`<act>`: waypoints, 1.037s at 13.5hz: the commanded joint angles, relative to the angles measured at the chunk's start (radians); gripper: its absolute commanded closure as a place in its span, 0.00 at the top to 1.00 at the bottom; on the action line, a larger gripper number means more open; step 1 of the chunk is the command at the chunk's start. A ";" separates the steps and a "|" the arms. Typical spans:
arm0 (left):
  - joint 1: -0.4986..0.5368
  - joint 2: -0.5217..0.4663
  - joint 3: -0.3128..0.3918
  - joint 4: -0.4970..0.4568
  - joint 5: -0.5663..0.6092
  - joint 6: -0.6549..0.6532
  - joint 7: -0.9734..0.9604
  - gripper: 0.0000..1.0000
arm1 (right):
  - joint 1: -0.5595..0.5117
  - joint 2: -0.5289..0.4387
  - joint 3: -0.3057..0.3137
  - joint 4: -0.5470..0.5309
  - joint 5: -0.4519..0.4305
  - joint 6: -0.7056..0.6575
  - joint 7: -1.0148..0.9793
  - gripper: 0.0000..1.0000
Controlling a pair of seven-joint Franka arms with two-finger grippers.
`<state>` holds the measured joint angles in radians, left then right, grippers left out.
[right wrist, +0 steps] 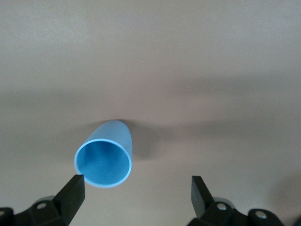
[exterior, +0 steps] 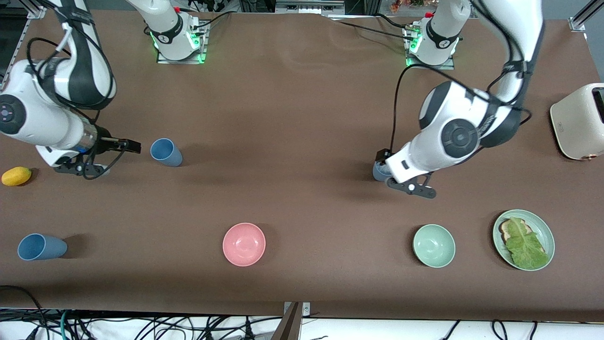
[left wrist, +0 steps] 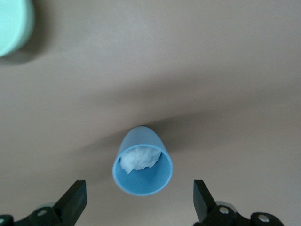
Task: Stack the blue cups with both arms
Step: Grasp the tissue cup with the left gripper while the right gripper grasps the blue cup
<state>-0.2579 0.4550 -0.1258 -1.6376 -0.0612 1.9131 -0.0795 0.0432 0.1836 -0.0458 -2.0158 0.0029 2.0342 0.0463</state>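
Three blue cups show in the front view. One blue cup point(exterior: 166, 152) sits toward the right arm's end; my right gripper point(exterior: 133, 146) is beside it, open and empty. In the right wrist view this cup point(right wrist: 106, 157) shows its empty mouth, close to one fingertip point(right wrist: 73, 192). A second blue cup point(exterior: 377, 172) is mostly hidden under my left gripper point(exterior: 382, 160). In the left wrist view it point(left wrist: 142, 162) holds a white crumpled wad and lies between and just ahead of the open fingers point(left wrist: 75, 200). A third blue cup point(exterior: 41, 247) sits nearer the front camera.
A pink bowl point(exterior: 244, 244), a pale green bowl point(exterior: 434, 245) and a green plate point(exterior: 547, 231) with toast and lettuce line the table's near side. A yellow fruit point(exterior: 16, 175) lies by the right arm. A cream toaster point(exterior: 580, 120) stands at the left arm's end.
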 commanded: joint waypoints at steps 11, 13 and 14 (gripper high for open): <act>0.026 0.021 0.008 -0.229 0.049 0.271 0.185 0.11 | -0.002 -0.018 0.001 -0.236 -0.012 0.290 -0.174 1.00; 0.032 0.014 0.009 -0.229 0.050 0.259 0.190 0.00 | -0.002 -0.006 0.001 -0.236 -0.012 0.293 -0.189 1.00; 0.032 0.014 0.009 -0.226 0.049 0.257 0.210 0.00 | 0.000 -0.001 0.003 -0.236 -0.012 0.293 -0.191 1.00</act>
<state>-0.2316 0.4843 -0.1157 -1.8560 -0.0331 2.1697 0.0955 0.0435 0.1868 -0.0455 -2.2347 0.0026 2.3109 -0.1246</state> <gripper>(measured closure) 0.493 0.000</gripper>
